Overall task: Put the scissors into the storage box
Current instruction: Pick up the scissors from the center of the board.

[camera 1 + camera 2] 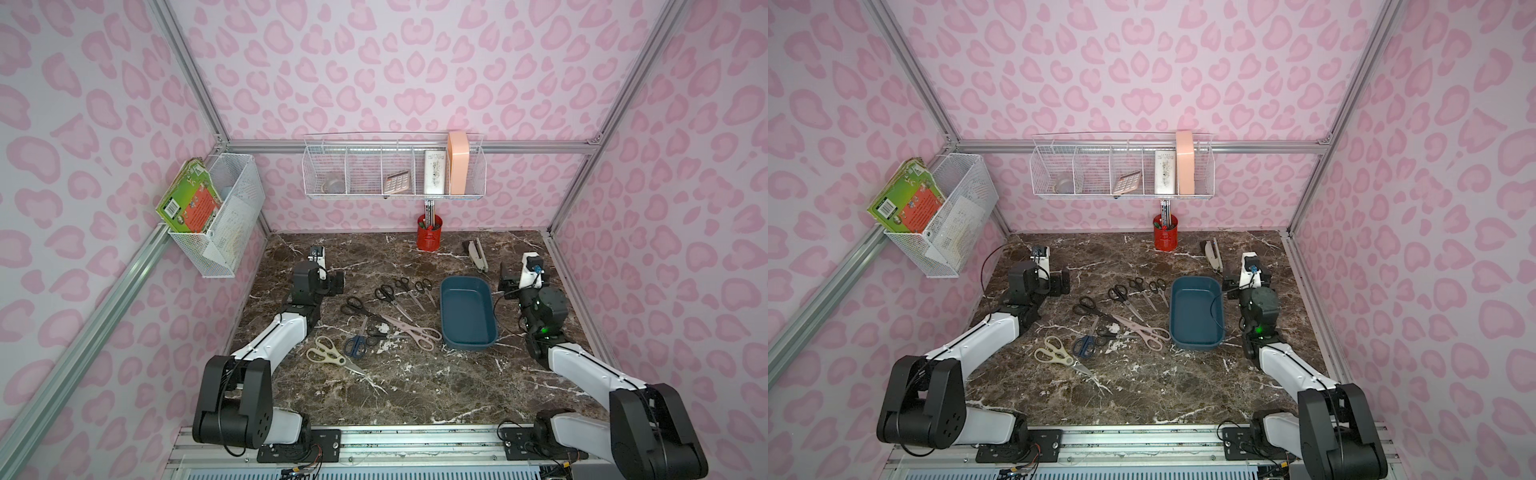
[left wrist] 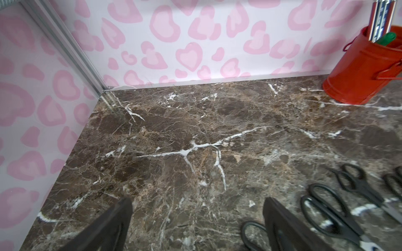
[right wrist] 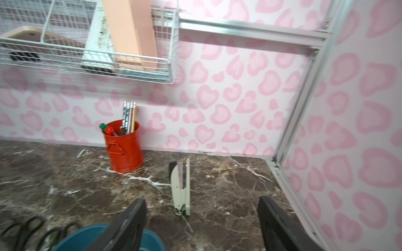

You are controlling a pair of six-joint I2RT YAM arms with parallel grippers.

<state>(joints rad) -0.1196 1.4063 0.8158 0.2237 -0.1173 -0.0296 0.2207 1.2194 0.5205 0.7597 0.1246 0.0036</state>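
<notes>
Cream shears (image 1: 337, 358) lie nearest on the table (image 1: 415, 386); all the scissors (image 1: 365, 312) are outside the box (image 1: 467, 311), which sits empty to their right.
Just beyond the shears lie a navy pair (image 1: 356, 341) and a pink pair (image 1: 409, 328) close beside the box, then black pairs (image 1: 395, 304) fanning farther back. Left gripper (image 2: 198, 203) hovers left of the scissors, right gripper (image 3: 202, 201) right of the box, both spread wide and holding nothing. Scissors look stiff, light and flat on slick stone, so I judge the thicker handle loops or pivot the best hold; smooth blades could slip. Far back stand a stapler (image 1: 476, 253) and red cup (image 1: 429, 235).
</notes>
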